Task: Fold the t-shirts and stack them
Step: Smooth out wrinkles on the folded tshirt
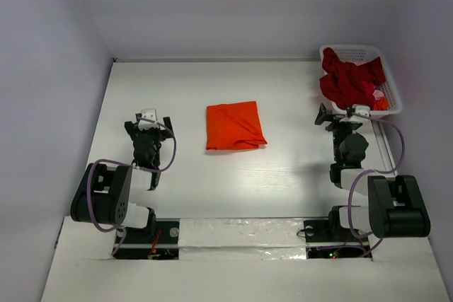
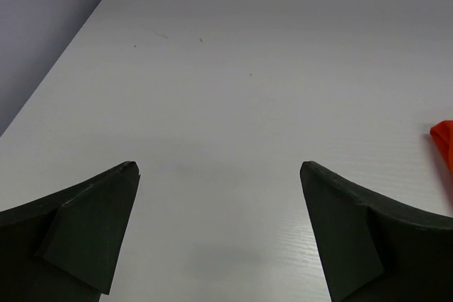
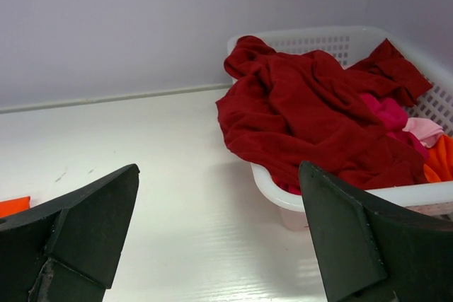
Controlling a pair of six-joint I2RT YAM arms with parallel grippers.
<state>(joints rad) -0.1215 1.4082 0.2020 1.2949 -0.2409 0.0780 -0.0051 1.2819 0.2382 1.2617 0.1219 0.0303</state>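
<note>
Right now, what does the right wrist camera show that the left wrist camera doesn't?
Only the right wrist view: the white basket heaped with crimson t-shirts. Only the left wrist view: the far left corner where the table meets the wall. Both: the table, a sliver of the orange t-shirt, and open fingers in front, the right pincer in one, the left pincer in the other.

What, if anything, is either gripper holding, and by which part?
Nothing is held. The left gripper and right gripper both stand open and empty.
</note>
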